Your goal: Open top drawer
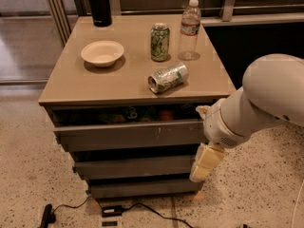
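The top drawer [128, 135] is the widest grey front under the tan cabinet top [71, 82]. It stands slightly pulled out, and a dark gap above its front shows coloured items inside [142, 114]. My gripper [205, 163] hangs down from the white arm [256, 108] at the cabinet's right front corner. It is level with the middle drawer [135, 166], just below the top drawer's right end. Whether it touches a drawer front I cannot tell.
On the cabinet top stand a pale bowl [102, 52], an upright green can [160, 42], a can lying on its side [168, 77], a water bottle [190, 30] and a black flask [99, 4]. The bottom drawer [142, 187] sits lowest. A black cable and adaptor [111, 211] lie on the floor.
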